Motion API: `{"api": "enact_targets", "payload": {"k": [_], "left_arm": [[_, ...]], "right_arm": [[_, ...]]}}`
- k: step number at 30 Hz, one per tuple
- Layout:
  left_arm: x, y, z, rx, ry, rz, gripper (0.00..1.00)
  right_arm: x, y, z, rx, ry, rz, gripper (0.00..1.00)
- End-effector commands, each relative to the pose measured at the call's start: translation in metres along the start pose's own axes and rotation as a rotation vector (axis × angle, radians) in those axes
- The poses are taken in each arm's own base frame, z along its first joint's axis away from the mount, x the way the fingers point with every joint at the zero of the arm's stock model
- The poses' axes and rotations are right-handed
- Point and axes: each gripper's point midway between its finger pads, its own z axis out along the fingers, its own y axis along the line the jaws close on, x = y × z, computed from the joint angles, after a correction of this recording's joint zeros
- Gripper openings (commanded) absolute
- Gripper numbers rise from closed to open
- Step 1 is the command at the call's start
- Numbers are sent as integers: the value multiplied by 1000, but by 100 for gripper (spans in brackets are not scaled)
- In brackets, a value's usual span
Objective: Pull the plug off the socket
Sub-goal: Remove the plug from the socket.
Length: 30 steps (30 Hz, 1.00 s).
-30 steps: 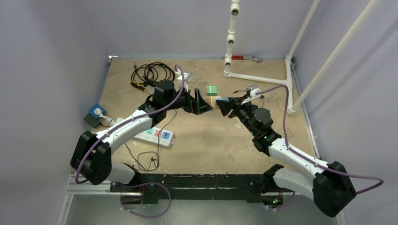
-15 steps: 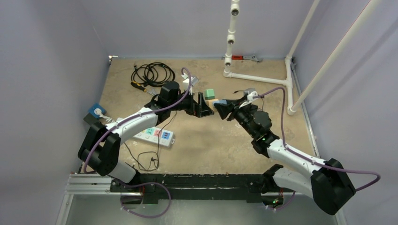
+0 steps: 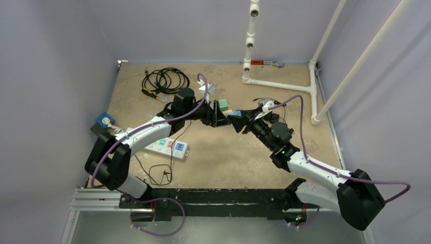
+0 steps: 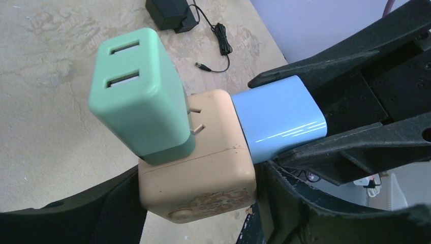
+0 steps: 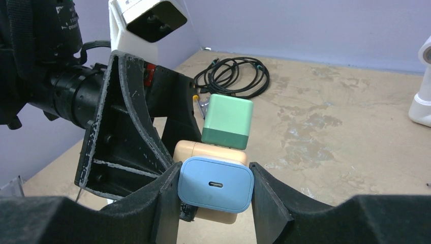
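The socket [image 4: 198, 157] is a beige cube held above the table. A green plug [image 4: 140, 96] stands on its top face with its two prongs partly showing. A blue plug [image 5: 216, 184] sits in its side face. My left gripper [image 4: 198, 201] is shut on the socket, one finger against each side. My right gripper [image 5: 216, 188] is shut on the blue plug, fingers [image 5: 165, 203] pressed flat on both sides. In the top view the two grippers, left [image 3: 219, 113] and right [image 3: 239, 119], meet tip to tip mid-table, with the green plug [image 3: 222, 104] above them.
A white power strip [image 3: 167, 146] lies under the left arm. A coil of black cable [image 3: 163, 79] is at the back left. A white pipe frame [image 3: 277, 84] stands at the back right. A black adapter [image 4: 170, 14] with its lead lies on the table.
The right gripper has carried the blue plug and socket leftward into the left gripper. The left jaws have narrowed from wide open onto the socket.
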Motion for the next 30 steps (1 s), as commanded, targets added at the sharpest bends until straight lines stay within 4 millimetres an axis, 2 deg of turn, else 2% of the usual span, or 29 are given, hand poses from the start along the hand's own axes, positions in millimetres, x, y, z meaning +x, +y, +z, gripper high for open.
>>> {"api": "enact_targets", "payload": {"k": [1,4,7,11,22,23,30], "left_arm": [[-4,-4,1,31,-11,13,63],[-3,-4,2,34,-6,11,48],[-3,-4,2,36,-5,13,23],[-4,-4,1,34,-6,20,0],[-8,7,-4,-50,-13,83,0],[-8,7,-5,-58,-12,92,0],[-14,6,-9,-79,-27,129,0]], "right_arm": [[-36,11,2,-26,-135,-36,0],[-34,7,3,2,-133,-39,0],[-32,5,5,16,-122,-42,0],[-28,3,8,31,-107,-42,0],[-14,4,23,27,-33,-31,0],[-10,9,26,3,-14,-10,0],[4,9,36,-10,46,35,0]]}}
